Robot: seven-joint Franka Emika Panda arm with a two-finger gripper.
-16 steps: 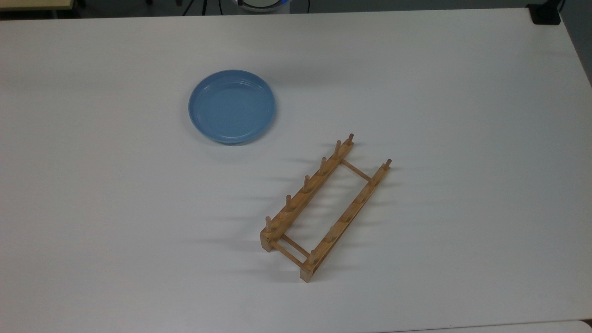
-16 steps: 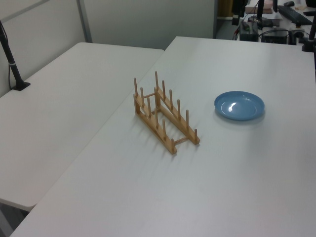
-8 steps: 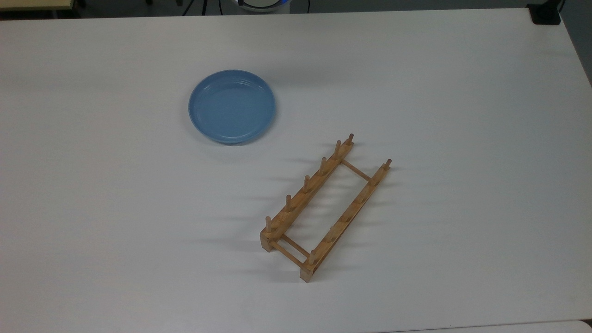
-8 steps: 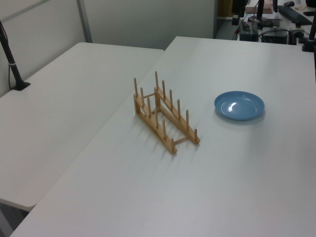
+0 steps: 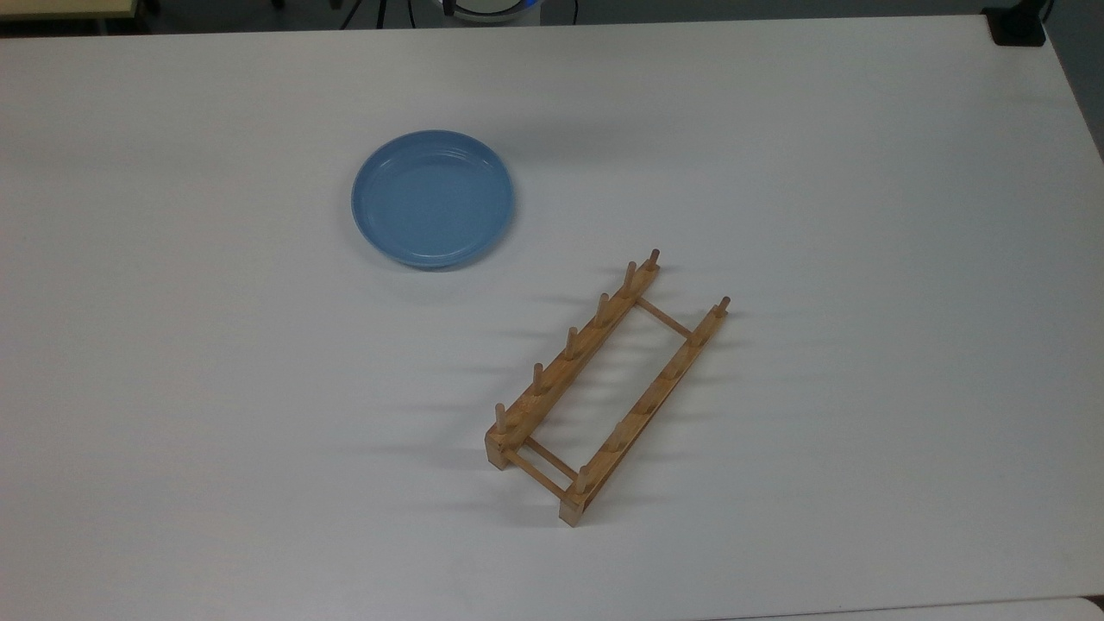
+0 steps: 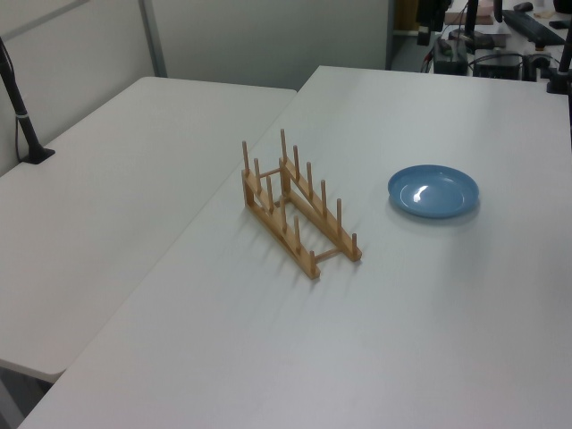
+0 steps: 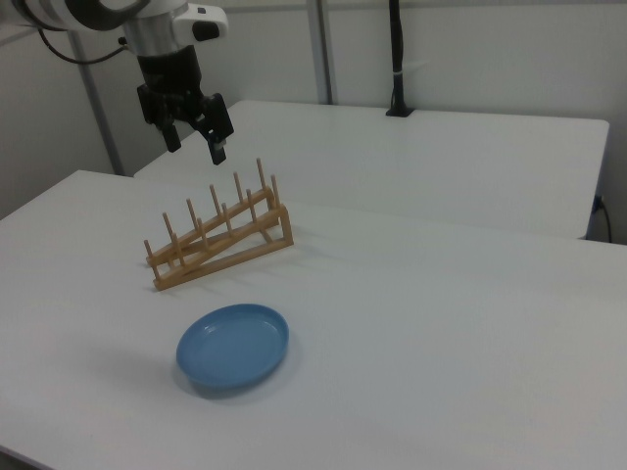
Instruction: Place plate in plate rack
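Observation:
The light-blue plate [image 5: 432,198] lies flat on the white table, right side up; it also shows in the left view [image 6: 433,191] and the right view [image 7: 233,347]. The wooden plate rack [image 5: 604,385] stands apart from it, with nothing in its slots, seen too in the left view [image 6: 298,208] and the right view [image 7: 217,238]. In the right view my gripper [image 7: 197,148] hangs high in the air above the table, at the right view's upper left, fingers pointing down and spread open with nothing between them.
The white table [image 5: 862,216] meets a second white table [image 6: 98,223] along a seam in the left view. A black pole [image 6: 21,116] stands on that second table. A black block [image 5: 1018,26] sits at the top view's top right corner.

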